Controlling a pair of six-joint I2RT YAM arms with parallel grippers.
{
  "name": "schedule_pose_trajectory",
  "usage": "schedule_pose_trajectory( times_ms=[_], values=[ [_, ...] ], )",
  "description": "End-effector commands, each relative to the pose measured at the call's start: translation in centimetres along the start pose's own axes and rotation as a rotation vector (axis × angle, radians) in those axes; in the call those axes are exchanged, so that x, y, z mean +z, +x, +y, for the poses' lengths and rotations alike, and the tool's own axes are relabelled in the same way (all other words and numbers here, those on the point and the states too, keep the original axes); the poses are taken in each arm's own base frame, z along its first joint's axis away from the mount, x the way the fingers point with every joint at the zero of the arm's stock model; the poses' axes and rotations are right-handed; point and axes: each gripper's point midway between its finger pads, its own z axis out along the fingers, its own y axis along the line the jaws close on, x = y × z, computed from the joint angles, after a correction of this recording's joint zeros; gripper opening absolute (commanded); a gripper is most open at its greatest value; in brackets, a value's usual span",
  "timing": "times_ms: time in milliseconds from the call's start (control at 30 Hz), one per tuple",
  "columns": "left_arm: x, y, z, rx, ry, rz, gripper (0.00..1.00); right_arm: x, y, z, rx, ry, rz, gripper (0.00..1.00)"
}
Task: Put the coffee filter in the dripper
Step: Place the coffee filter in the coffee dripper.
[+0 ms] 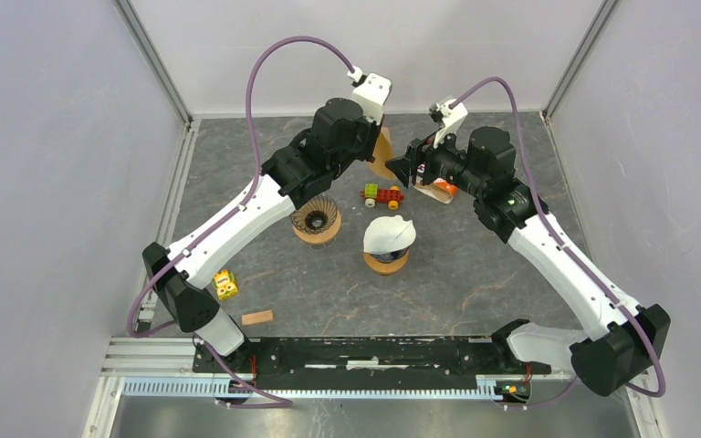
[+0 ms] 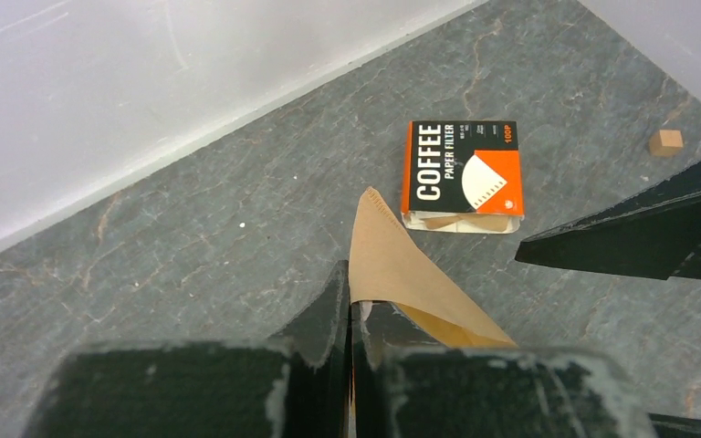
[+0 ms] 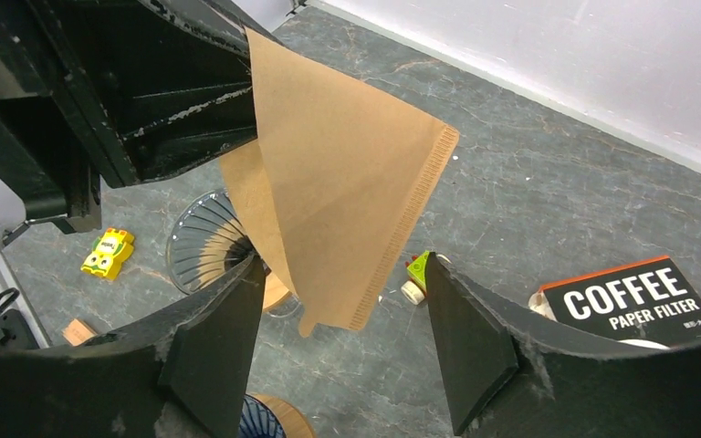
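A brown paper coffee filter (image 1: 383, 153) hangs in the air at the back middle. My left gripper (image 2: 351, 294) is shut on its edge (image 2: 402, 269). In the right wrist view the filter (image 3: 347, 182) hangs partly open, tip down, from the left gripper (image 3: 164, 100). My right gripper (image 3: 338, 315) is open, with its fingers either side of and just below the filter's tip, not touching it. The empty clear dripper (image 1: 316, 219) on a wooden base stands under the left arm and also shows behind the filter in the right wrist view (image 3: 205, 251).
A second dripper (image 1: 389, 239) holding a white filter stands mid-table. The orange-and-black filter box (image 1: 440, 189) lies under the right gripper. A toy car (image 1: 381, 194), a yellow toy (image 1: 226, 285), a wooden block (image 1: 257, 318) and a small wooden cube (image 2: 665, 142) lie about.
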Motion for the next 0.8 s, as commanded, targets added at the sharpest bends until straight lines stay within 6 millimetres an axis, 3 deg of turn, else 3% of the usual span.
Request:
schedule_pose_trajectory(
  times_ms=[0, 200, 467, 600, 767],
  values=[
    [-0.7, -2.1, 0.8, -0.175, -0.044, -0.054, 0.02, -1.0, -3.0, 0.4, -0.089, -0.005, -0.081, 0.72],
    [-1.1, -1.9, 1.0, -0.355, -0.034, -0.037, 0.02, -0.9, -2.1, 0.1, -0.085, -0.002, -0.068, 0.74],
    [-1.2, -1.1, 0.8, -0.502, 0.033, -0.001, 0.02, -0.3, -0.7, -1.6, -0.092, 0.075, -0.034, 0.71],
    [-1.4, -1.1, 0.8, -0.567, 0.077, 0.005, 0.02, 0.0, 0.2, -2.3, -0.087, 0.102, -0.018, 0.69],
    [-1.5, -0.7, 0.6, -0.623, 0.128, 0.018, 0.02, 0.1, -0.2, -2.9, -0.086, 0.136, -0.024, 0.63]
  ],
)
